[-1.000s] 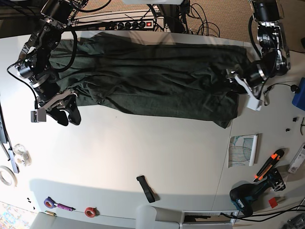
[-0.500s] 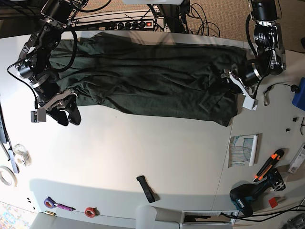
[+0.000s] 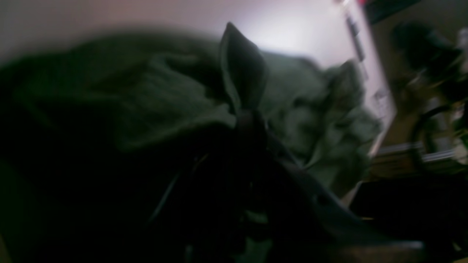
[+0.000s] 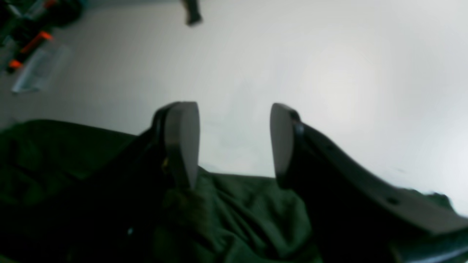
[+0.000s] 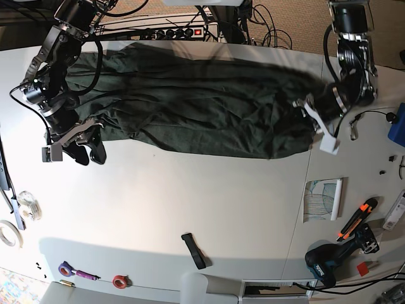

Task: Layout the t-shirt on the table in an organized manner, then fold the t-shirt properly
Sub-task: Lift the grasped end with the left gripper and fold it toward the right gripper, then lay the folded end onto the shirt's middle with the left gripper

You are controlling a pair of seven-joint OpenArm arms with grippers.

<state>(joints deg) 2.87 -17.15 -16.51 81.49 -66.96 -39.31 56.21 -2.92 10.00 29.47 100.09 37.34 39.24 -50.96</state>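
Shirt: dark green t-shirt (image 5: 202, 104) lay stretched in long creases across the far side of the pale, smooth table (image 5: 190, 202)
Overhead view: alone showed the whole garment, end to end, and its place on the tabletop
Right gripper (image 4: 234, 142): wrist camera showed flat grey pads (image 4: 182, 138) spread wide above the shirt's rumpled edge, gripping nothing
Left gripper (image 3: 241, 76): blurred wrist view showed dark fingers (image 3: 243, 65) pressed together on a soft, bunched fold at the other end
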